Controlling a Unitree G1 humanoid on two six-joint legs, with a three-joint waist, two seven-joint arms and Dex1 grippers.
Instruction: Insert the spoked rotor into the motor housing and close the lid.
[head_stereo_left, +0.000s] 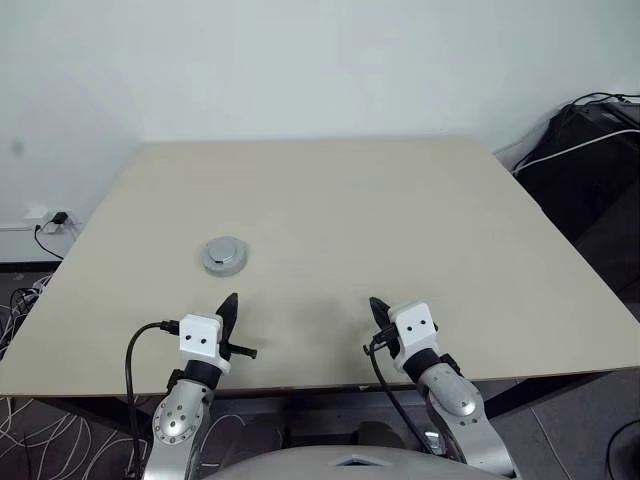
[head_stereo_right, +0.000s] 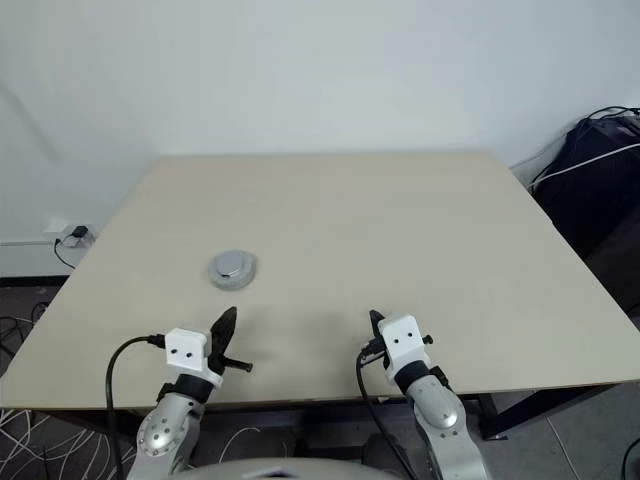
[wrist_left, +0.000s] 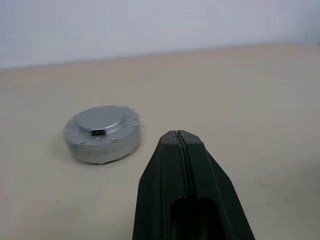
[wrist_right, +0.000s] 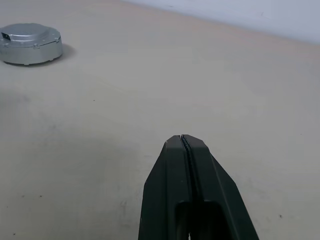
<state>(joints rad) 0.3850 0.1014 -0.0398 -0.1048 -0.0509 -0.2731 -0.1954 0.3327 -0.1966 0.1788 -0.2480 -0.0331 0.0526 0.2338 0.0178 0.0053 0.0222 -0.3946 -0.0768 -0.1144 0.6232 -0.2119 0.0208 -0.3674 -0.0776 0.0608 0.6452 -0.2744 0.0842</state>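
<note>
You've got a pale beige table (head_stereo_left: 400, 230) spreading out ahead of the tool tips, its top plain and matte, its near edge running just under them. Beyond its far edge, straight ahead, stands a bare white wall (head_stereo_left: 300, 60). Off to the left of the tools, low on that wall, there's a power socket (head_stereo_left: 42, 217) with a dark plug (head_stereo_left: 60, 217) in it, and loose cables (head_stereo_left: 20, 300) trail down over the floor on that side. Out to the right of the tools, past the table's far corner, sits a black bag (head_stereo_left: 590, 150) with a white cable (head_stereo_left: 575, 150) draped across it.
</note>
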